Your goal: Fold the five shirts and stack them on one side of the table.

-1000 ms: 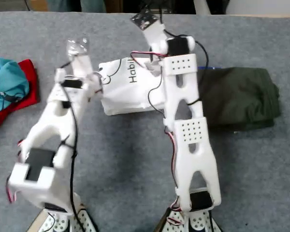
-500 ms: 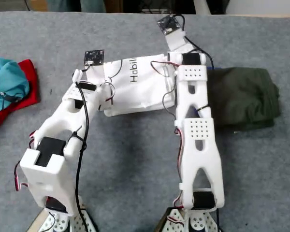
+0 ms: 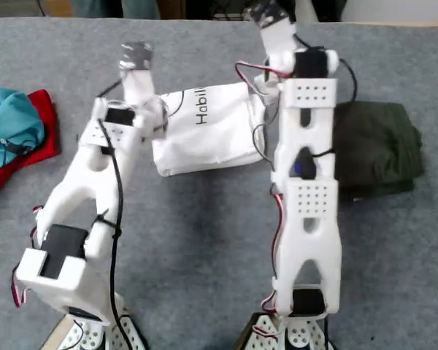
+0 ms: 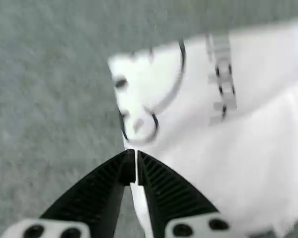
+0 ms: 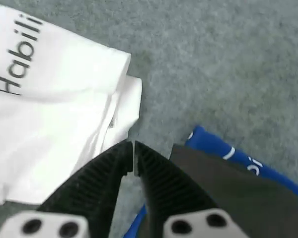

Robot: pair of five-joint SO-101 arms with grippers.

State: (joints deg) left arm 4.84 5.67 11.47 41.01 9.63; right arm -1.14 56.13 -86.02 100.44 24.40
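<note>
Near edge: bare grey worktop (image 3: pixel 204 248) between two white arms (image 3: pixel 306 219). Farther in, at centre: white shirt (image 3: pixel 204 135), folded to a rough rectangle, print up, lying flat between them. At its far left edge, left gripper (image 4: pixel 135 157), jaws pressed together right over the hem; cloth pinched or merely beneath, cannot tell. By its far right corner, right gripper (image 5: pixel 133 148), jaws likewise closed, nothing between them, poised over the strip of worktop separating white shirt from stack. Right of centre, just beside: dark green shirt (image 3: pixel 372 146), folded, resting on a blue shirt (image 5: pixel 203 141) peeping out from under it. Far left, well apart: teal shirt (image 3: pixel 11 124) heaped on a red shirt (image 3: pixel 50 138), both unfolded.

Step in hand, by the look of it: finishing the white shirt, third of five, ahead of carrying it to the stack on the right. Two apparently done, two waiting. Next move likely to call for opening both jaws, taking the white shirt by opposite edges through all layers, lifting level and setting it squarely on the green one. Risk: a one-layer grip, and the fold spilling open on the way across.
</note>
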